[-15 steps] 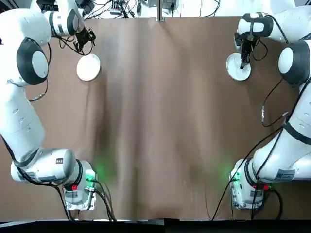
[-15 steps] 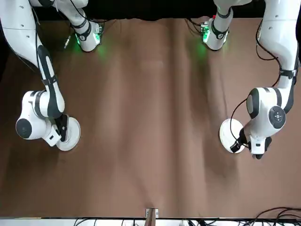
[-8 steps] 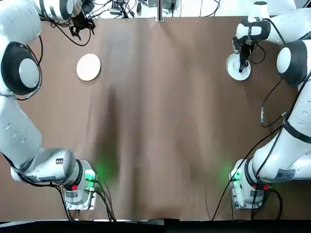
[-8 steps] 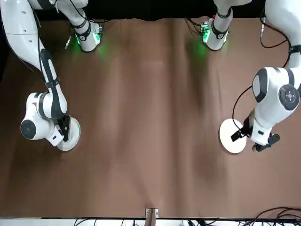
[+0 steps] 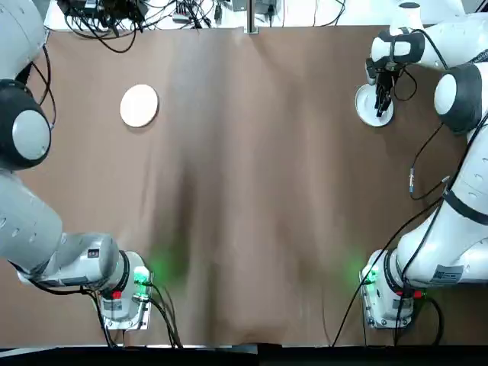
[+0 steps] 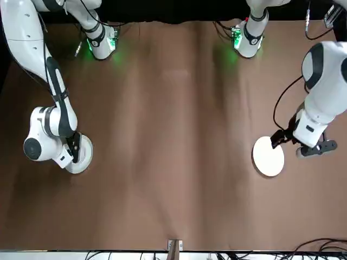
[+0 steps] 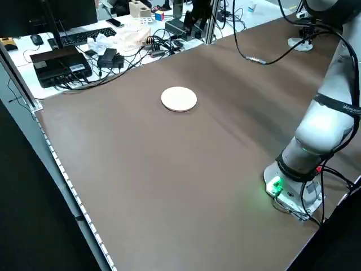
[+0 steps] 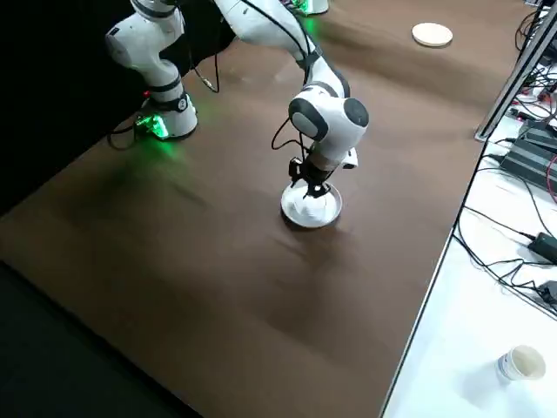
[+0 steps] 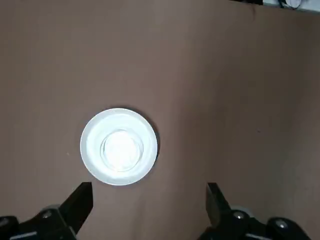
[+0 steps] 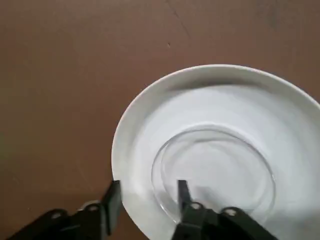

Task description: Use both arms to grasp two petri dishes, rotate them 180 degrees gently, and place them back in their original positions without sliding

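One shallow round white petri dish point(image 5: 139, 106), inner ring seen, laid flat at the brown table point(image 5: 244, 191)'s far left, untouched, another white dish point(image 10: 210, 110), rimmed and inner-ringed, set at the table's far right, partly overhung by the spread right gripper point(image 10: 149, 182)

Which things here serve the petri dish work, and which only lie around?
For the work:
- left white dish
- right white dish
- both robot arms

Lying around:
- keyboard
- mouse
- paper cup
- small colourful cube
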Controlling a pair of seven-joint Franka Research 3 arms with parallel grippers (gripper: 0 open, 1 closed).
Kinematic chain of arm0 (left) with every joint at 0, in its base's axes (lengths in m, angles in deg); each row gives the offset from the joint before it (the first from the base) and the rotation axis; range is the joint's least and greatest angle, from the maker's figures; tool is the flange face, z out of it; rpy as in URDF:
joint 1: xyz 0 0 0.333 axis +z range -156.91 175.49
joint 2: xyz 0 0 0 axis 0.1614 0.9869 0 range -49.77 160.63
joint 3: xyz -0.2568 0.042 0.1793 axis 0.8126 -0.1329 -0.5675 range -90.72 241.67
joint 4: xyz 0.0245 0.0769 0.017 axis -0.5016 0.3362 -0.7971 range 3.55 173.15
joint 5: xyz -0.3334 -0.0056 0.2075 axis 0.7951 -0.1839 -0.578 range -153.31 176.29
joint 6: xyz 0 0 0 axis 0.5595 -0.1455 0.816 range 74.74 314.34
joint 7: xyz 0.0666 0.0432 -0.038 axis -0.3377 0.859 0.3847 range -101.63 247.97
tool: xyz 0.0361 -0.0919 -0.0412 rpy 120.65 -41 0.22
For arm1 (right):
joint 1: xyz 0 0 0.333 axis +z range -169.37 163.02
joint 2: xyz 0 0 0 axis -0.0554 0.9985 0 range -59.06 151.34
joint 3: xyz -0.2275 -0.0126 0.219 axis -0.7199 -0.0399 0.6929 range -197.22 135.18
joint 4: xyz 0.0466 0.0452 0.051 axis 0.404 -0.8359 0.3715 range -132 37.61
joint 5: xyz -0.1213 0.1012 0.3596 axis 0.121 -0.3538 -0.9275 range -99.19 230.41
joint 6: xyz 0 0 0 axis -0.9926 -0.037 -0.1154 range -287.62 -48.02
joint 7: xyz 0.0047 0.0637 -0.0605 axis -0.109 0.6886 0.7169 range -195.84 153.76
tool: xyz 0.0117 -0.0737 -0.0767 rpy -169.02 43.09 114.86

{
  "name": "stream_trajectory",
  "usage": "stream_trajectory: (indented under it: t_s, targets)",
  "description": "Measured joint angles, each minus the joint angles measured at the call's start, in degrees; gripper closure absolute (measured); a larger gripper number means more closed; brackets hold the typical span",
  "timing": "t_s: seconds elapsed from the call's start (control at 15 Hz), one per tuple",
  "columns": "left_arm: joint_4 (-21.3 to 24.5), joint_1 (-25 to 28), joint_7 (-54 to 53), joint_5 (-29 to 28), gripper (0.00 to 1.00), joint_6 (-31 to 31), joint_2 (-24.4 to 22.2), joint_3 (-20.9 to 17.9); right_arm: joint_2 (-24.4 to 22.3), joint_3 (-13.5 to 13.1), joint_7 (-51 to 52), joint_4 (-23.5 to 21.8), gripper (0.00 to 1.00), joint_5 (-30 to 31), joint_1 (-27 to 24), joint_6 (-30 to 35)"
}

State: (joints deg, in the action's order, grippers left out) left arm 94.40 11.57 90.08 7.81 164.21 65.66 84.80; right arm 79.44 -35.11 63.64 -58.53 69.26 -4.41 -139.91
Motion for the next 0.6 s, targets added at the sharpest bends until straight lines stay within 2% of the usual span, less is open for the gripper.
stream_trajectory:
  t_s: [0.2,0.33,0.4,0.47,0.6]
  targets:
    - [-4.3,0.0,-0.6,0.0,0.0,-5.5,-0.5,0.5,0.0,0.0,0.0,1.1,0.22,-0.2,-0.2,2.4]
    - [-6.4,0.0,-2.7,0.0,0.0,-7.6,-0.5,0.6,-0.1,0.0,0.0,3.8,0.04,-1.3,-0.4,6.0]
    - [-7.1,0.1,-3.7,0.0,0.0,-8.5,-0.5,0.8,-0.1,0.0,0.0,5.4,0.0,-2.1,-0.5,7.7]
    - [-7.9,0.1,-5.2,0.0,0.0,-9.6,-0.6,1.3,-0.3,-0.1,0.0,8.7,0.0,-3.5,-1.0,10.9]
    - [-8.4,0.0,-7.4,0.0,0.0,-10.1,-1.9,1.3,-0.5,-0.2,0.0,11.9,0.0,-5.9,-2.1,14.4]
